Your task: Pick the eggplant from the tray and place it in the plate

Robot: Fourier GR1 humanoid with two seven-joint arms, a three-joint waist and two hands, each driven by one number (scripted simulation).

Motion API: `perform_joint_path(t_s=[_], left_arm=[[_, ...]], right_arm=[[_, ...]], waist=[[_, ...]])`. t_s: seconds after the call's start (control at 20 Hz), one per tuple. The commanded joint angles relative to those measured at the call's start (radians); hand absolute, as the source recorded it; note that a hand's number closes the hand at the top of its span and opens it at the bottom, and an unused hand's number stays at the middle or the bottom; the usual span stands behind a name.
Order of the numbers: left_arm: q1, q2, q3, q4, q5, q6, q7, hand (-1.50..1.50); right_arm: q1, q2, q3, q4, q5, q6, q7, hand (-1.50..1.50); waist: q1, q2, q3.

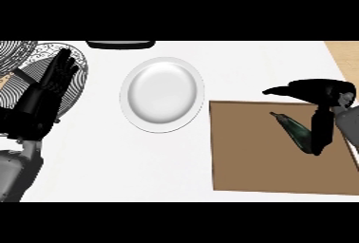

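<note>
A dark green eggplant lies on the brown tray at the right, its stem end pointing up and left. My right hand hovers over the tray's upper right part. It is open: the fingers stick out to the left above the eggplant, and the thumb runs straight down along the eggplant's right side, close to it or touching it. The white plate stands left of the tray with nothing in it. My left hand rests open at the far left, fingers up.
A round wire rack lies behind my left hand at the left edge. A dark object shows at the counter's far edge above the plate. A tan strip borders the white counter at the upper right.
</note>
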Motion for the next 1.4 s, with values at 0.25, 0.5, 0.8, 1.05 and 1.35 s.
perform_joint_path(t_s=[0.25,0.5,0.8,1.05,1.35], left_arm=[[0.007,-0.027,0.040,-0.043,-0.033,-0.031,0.037,0.00],[0.105,-0.044,0.080,-0.028,-0.041,-0.104,-0.061,0.00],[0.052,-0.081,0.100,0.036,-0.089,-0.108,-0.032,0.00],[0.038,-0.100,0.110,-0.022,-0.125,-0.119,0.011,0.00],[0.019,-0.132,0.107,-0.075,-0.137,-0.095,0.092,0.00]], right_arm=[[-0.003,0.030,0.038,0.152,0.276,-0.047,-0.111,-1.50],[0.010,0.090,-0.001,0.192,0.325,-0.017,-0.085,-1.50],[0.083,0.087,0.000,0.276,0.446,-0.110,-0.231,-1.50],[0.042,0.188,-0.017,0.361,0.512,-0.068,-0.229,-1.50],[0.045,0.173,0.008,0.532,0.627,-0.177,-0.347,-1.50]], waist=[[0.002,0.003,0.001],[-0.001,0.000,0.000],[-0.006,0.001,0.001],[-0.004,0.000,0.001],[0.006,0.003,0.002]])
